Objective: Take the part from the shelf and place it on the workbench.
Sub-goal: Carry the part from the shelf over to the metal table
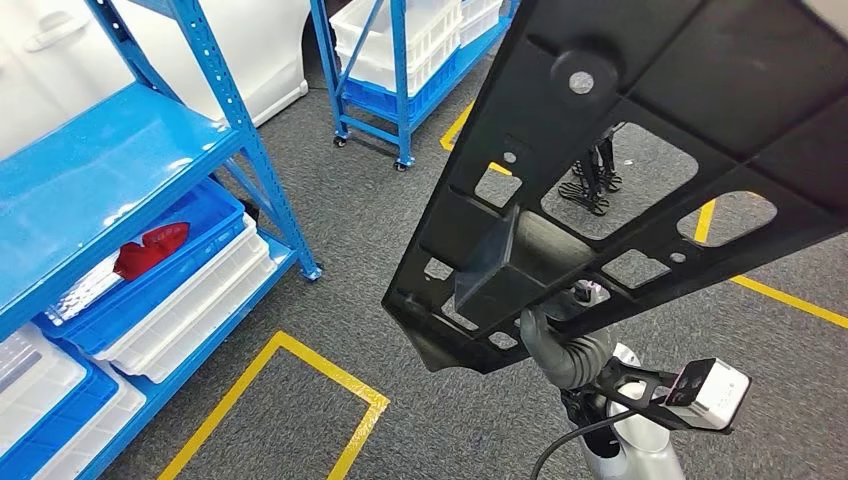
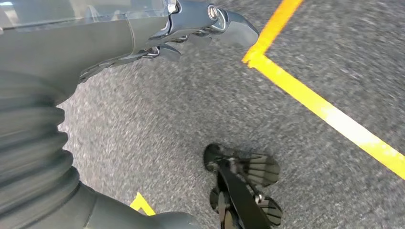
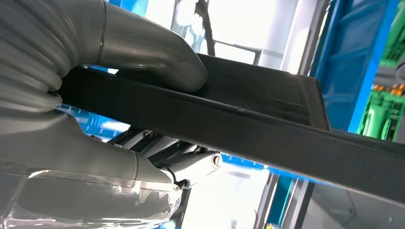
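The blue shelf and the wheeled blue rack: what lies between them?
In the head view, bare grey carpet lies between the blue shelf and the wheeled blue rack.

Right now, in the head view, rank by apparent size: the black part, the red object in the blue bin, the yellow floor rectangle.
1. Black part, though nearness inflates it.
2. Yellow floor rectangle.
3. Red object.

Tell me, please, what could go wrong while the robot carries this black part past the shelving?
The long black part is gripped by the right hand near one end only, so it could tip or slip. It spans much of the head view, so it may strike the blue shelf or hide the route.
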Controlling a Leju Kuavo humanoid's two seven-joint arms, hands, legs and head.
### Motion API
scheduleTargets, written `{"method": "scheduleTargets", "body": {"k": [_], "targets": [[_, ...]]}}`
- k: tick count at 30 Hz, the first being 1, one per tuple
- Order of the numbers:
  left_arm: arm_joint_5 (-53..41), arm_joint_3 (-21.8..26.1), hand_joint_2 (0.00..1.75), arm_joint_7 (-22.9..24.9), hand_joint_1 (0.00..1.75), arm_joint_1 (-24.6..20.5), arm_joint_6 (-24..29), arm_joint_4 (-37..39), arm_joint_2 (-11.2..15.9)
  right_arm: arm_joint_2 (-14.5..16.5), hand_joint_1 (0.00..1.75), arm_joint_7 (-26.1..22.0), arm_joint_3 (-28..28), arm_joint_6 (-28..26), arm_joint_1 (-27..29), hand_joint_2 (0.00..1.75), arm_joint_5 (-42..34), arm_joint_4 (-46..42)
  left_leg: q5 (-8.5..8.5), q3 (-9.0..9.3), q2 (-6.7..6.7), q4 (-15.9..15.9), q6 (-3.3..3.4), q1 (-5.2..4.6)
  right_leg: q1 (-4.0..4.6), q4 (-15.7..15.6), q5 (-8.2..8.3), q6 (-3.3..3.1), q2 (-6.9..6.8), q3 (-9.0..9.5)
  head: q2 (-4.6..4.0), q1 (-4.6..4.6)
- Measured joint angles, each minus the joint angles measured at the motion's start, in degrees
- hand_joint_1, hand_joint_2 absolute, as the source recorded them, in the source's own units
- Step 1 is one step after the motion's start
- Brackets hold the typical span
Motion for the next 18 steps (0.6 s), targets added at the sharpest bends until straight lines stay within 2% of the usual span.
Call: {"method": "scheduleTargets", "body": {"k": [1,2,3,4,5,6,7,8,9,10,11,12,13,14,16,17,18], "targets": [[0.07,-0.03,1.75,0.16,0.0,-0.05,0.06,0.0,0.15,0.0,1.75,-0.01,0.0,-0.23,-0.07,1.75,0.09,0.03,1.98,1.6,-1.6,-4.05,0.28,0.08,0.04,0.16,0.0,0.14,0.73,-0.06,0.0,0.06],[0.19,-0.03,1.75,0.32,0.0,-0.08,0.16,0.0,0.26,0.0,1.75,0.0,0.01,-0.35,-0.18,1.75,0.13,0.1,3.14,2.82,-3.0,-7.15,0.45,0.14,-0.04,0.3,0.05,0.37,1.44,-0.29,0.0,0.08],[0.34,-0.03,1.75,0.49,0.0,-0.08,0.29,0.01,0.31,0.0,1.75,-0.01,0.01,-0.46,-0.28,1.75,0.12,0.18,3.58,3.45,-4.1,-8.89,0.6,0.13,-0.18,0.4,0.16,0.69,2.13,-0.62,0.01,0.1],[0.46,-0.03,1.75,0.61,0.0,-0.08,0.41,0.01,0.35,0.0,1.75,-0.01,0.02,-0.58,-0.37,1.75,0.11,0.28,3.47,3.63,-4.52,-9.51,0.73,0.09,-0.35,0.46,0.31,1.12,2.84,-0.95,0.01,0.12],[0.56,-0.02,1.75,0.67,0.0,-0.1,0.49,0.01,0.34,0.0,1.75,-0.01,0.02,-0.7,-0.41,1.75,0.1,0.37,3.5,3.73,-3.93,-9.79,0.9,0.04,-0.52,0.38,0.47,1.57,3.58,-1.21,0.01,0.09],[0.61,-0.02,1.75,0.71,0.0,-0.19,0.52,0.01,0.33,0.0,1.75,-0.02,0.02,-0.79,-0.39,1.75,0.1,0.42,3.67,3.84,-3.24,-10.04,1.22,0.08,-0.58,0.49,0.43,1.92,3.48,-1.34,0.01,0.09],[0.63,-0.02,1.75,0.71,0.0,-0.29,0.53,0.01,0.33,-0.01,1.75,-0.01,0.02,-0.84,-0.47,1.75,0.1,0.47,3.85,4.0,-2.51,-10.38,1.61,0.15,-0.5,1.21,-0.1,2.21,2.4,-1.72,0.01,0.19],[0.64,-0.02,1.75,0.71,0.0,-0.36,0.53,0.01,0.32,-0.01,1.75,0.0,0.03,-0.84,-0.6,1.75,0.11,0.5,4.02,4.13,-1.71,-10.72,1.96,0.2,-0.41,3.13,-1.31,2.46,0.78,-2.65,0.01,0.32],[0.64,-0.03,1.75,0.71,0.0,-0.38,0.53,0.01,0.32,-0.01,1.75,0.0,0.04,-0.83,-0.71,1.75,0.11,0.54,4.1,4.2,-0.88,-10.91,2.22,0.14,-0.43,6.26,-3.07,2.65,-1.17,-4.12,0.01,0.44],[0.64,-0.02,1.75,0.71,0.0,-0.31,0.52,0.01,0.32,-0.01,1.75,0.01,0.05,-0.81,-0.82,1.75,0.11,0.59,4.09,4.18,-0.08,-10.95,2.39,0.01,-0.5,10.26,-5.06,2.91,-2.53,-6.1,0.01,0.56],[0.66,-0.02,1.75,0.72,0.0,-0.22,0.52,0.01,0.32,-0.01,1.75,0.01,0.07,-0.81,-0.83,1.75,0.11,0.67,4.05,4.13,0.78,-10.93,2.45,-0.09,-0.67,14.15,-6.63,3.13,-3.08,-7.99,0.01,0.59],[0.67,-0.01,1.75,0.77,0.0,-0.16,0.52,0.01,0.32,-0.02,1.75,0.01,0.07,-0.81,-0.8,1.75,0.09,0.78,4.01,4.09,1.61,-10.89,2.47,-0.14,-0.83,16.58,-7.26,3.31,-3.28,-9.16,0.01,0.59],[0.68,-0.01,1.75,0.88,0.0,-0.15,0.52,0.01,0.32,-0.02,1.75,0.01,0.07,-0.83,-0.78,1.75,0.06,0.9,3.96,4.07,2.4,-10.84,2.45,-0.16,-0.95,16.88,-6.83,3.43,-3.44,-9.22,0.01,0.6],[0.67,-0.01,1.75,1.01,0.0,-0.19,0.53,0.01,0.31,-0.02,1.75,0.01,0.07,-0.87,-0.78,1.75,0.05,0.99,3.9,4.08,3.15,-10.77,2.37,-0.17,-1.02,14.69,-5.41,3.48,-3.74,-7.98,0.01,0.61],[0.46,-0.02,1.75,1.35,0.0,-0.27,0.53,0.01,0.16,-0.02,1.75,0.01,0.08,-1.0,-0.9,1.75,0.11,1.09,3.64,4.14,4.39,-10.52,2.03,-0.28,-0.82,6.28,-2.11,3.22,-5.79,-3.3,0.01,0.61],[0.26,-0.03,1.75,1.51,0.0,-0.29,0.52,0.01,0.05,-0.02,1.75,0.0,0.09,-1.09,-1.0,1.75,0.19,1.09,3.46,4.16,4.88,-10.35,1.78,-0.4,-0.61,2.87,-1.12,2.86,-6.74,-1.48,0.0,0.57],[0.0,-0.05,1.75,1.7,0.0,-0.3,0.49,0.01,-0.07,-0.02,1.75,-0.01,0.1,-1.22,-1.09,1.75,0.26,1.09,3.32,4.18,5.32,-10.21,1.49,-0.51,-0.37,0.9,-0.76,2.49,-7.38,-0.48,0.01,0.55]]}}
